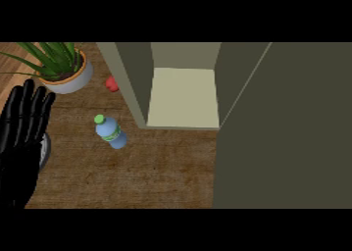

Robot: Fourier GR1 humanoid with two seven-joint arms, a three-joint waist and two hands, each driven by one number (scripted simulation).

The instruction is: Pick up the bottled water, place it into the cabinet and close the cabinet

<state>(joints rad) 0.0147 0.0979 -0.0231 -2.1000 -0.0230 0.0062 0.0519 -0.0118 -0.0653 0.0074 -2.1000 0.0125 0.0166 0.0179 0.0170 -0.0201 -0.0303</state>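
The bottled water (pixel 110 131) stands upright on the wooden counter (pixel 135 176), a pale blue bottle with a green cap and a green band about its upper part; the cap points up, the base rests on the counter. No hand touches it. Just to its right, close by but apart from it, stands the cabinet (pixel 184 95), open, its pale inner floor and back wall in plain sight. The cabinet door (pixel 290 127) is swung wide and fills the right side of the view as a broad dark olive panel, its hinged edge running up beside the opening. Behind the bottle, against the cabinet's left wall, a small red object (pixel 112 84) shows, partly hidden by that wall; what it is cannot be told. Farther left, near the far corner, a potted plant (pixel 61 66) with long green leaves stands in a white pot rimmed in tan. The left hand (pixel 19 132) shows at the left edge of the view, black, fingers straight and pointing up, open and holding nothing, well to the left of the bottle. The right hand does not show.
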